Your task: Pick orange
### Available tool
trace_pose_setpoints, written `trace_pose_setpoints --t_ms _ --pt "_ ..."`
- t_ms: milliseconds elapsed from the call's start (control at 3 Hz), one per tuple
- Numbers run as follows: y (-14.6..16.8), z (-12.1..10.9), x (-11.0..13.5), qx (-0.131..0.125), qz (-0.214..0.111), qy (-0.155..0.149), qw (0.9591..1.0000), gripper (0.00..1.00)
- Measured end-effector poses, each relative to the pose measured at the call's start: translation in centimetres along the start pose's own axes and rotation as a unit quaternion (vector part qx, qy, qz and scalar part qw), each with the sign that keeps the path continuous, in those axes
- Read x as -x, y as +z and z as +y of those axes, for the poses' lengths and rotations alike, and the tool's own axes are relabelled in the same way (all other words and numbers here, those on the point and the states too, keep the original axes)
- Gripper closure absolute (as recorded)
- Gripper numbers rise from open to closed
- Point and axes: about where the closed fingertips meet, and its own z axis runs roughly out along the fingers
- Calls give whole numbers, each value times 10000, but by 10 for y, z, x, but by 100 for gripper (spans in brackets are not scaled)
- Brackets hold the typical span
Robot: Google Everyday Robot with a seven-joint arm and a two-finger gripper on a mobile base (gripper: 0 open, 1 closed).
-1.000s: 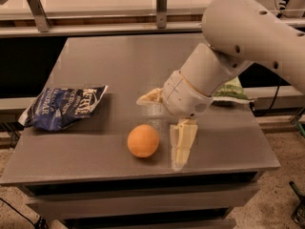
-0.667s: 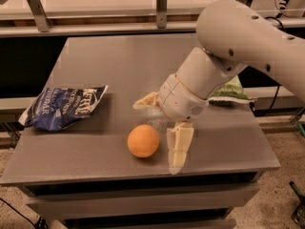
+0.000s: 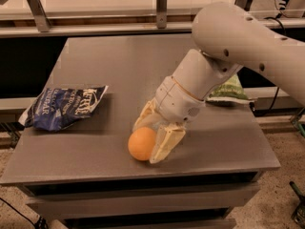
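**A:** How do the jaws stand?

**B:** About half open, and closing. The gripper (image 3: 148, 142) is down at the tabletop, and its two pale fingers (image 3: 167, 140) straddle the orange (image 3: 138, 146). One finger lies against the fruit's right, near side; the other shows just beyond it on the far side. I judge that nothing is clamped yet. The fruit looks to rest on the surface, not lifted.

**A:** Why come in at that slant?

**B:** The wrist (image 3: 183, 97) leans down from the right, which puts a finger on each side of a round thing that could roll. Bracketing it across its middle gives the squeeze little chance to push it away. That is my reading, not something shown.

**A:** Where does the fruit sit?

**B:** Close to the near edge, about mid-width. Closing calls for care, since a nudge nearward could send it off.

**A:** What else is about?

**B:** A crumpled blue chip bag (image 3: 64, 106) lies well apart to the left. A green bag (image 3: 229, 90) sits at the right edge, partly hidden behind the thick white arm (image 3: 243, 42). Neither crowds the grasp.

**A:** And the surface, the room?

**B:** A flat, matte grey table (image 3: 105, 61) with a second grey ledge (image 3: 143, 202) beneath it. Past its far edge runs a pale rail (image 3: 95, 28) with metal uprights (image 3: 162, 6). Speckled floor (image 3: 286, 190) shows at the near right.
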Motion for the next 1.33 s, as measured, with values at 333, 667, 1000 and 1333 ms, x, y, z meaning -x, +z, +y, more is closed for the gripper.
trace_pose_setpoints --t_ms 333,667,1000,1333 --pt "4 3 8 204 52 -29 9998 64" --pt "6 3 7 407 104 74 9991 87" --pt "-5 0 3 420 -141 281 9986 100" --pt "-34 -2 9 75 -626 233 9977 100"
